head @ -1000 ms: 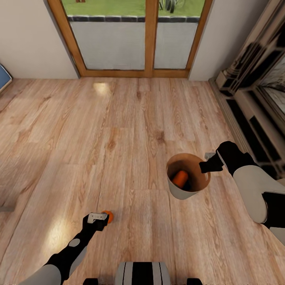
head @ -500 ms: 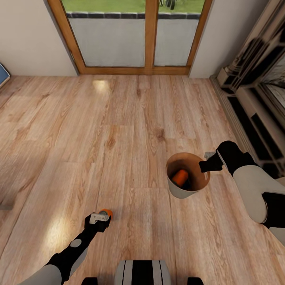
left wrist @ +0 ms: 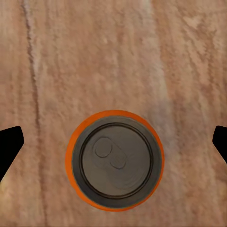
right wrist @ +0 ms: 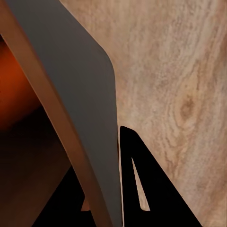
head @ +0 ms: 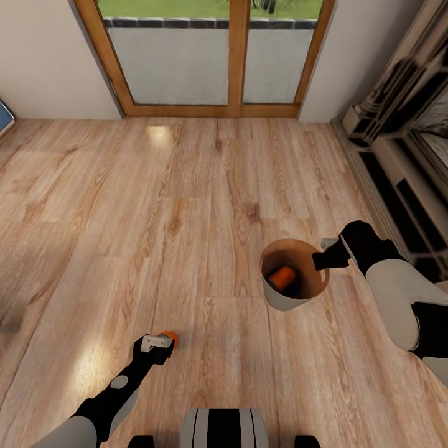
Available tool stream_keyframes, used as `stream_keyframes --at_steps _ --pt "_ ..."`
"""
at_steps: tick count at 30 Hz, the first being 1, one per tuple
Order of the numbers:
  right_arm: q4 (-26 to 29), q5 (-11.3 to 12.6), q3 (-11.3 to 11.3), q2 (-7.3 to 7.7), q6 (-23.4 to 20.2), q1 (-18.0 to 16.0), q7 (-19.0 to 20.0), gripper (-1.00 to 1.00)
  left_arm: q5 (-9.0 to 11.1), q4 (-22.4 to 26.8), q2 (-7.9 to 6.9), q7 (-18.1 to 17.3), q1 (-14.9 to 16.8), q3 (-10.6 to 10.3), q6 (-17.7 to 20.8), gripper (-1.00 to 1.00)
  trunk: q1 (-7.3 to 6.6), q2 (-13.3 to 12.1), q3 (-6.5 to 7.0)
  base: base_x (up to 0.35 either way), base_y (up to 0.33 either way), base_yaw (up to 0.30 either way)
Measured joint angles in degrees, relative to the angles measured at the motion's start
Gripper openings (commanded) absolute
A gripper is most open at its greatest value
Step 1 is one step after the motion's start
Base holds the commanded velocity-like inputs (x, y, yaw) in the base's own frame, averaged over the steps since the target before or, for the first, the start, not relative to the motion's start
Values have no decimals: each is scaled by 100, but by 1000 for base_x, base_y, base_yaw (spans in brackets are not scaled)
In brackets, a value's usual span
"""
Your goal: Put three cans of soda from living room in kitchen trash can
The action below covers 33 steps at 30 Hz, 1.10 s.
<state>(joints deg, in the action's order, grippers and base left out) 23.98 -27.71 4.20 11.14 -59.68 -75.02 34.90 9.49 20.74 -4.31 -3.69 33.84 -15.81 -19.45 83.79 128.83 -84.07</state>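
Tash can (head: 292, 295), grey outside and coppery inside, held upright off the wooden floor (head: 205, 186) by the right gripper (head: 325, 256), clamped on the rim's right edge with the wall between the fingers (right wrist: 137, 189) in the right wrist view. One orange can of soda (head: 283, 277) lying tilted inside it. Second can of soda (left wrist: 115, 160) upright on the floor near the left, left gripper (head: 157, 343) directly above it, spread wide, black fingertips (left wrist: 9, 142) well apart on either side, not touching.
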Motion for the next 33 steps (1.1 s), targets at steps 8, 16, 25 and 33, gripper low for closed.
stream_keyframes --at_steps 8,16,25,33 --pt "80 -9 10 2 5 1 4 -100 0 0 0 0 0 1 3 100 0 0 0 3 2 0" --pt "122 -13 23 8 3 6 7 -100 -10 -1 0 -3 0 -6 8 100 0 0 0 127 23 0" --pt "118 -41 29 12 5 7 6 -100 -9 0 0 -1 0 -1 11 100 0 0 0 20 3 0" --pt "124 -60 42 16 9 8 5 -100 -17 -7 6 0 0 5 17 100 154 279 -130 1 0 0"
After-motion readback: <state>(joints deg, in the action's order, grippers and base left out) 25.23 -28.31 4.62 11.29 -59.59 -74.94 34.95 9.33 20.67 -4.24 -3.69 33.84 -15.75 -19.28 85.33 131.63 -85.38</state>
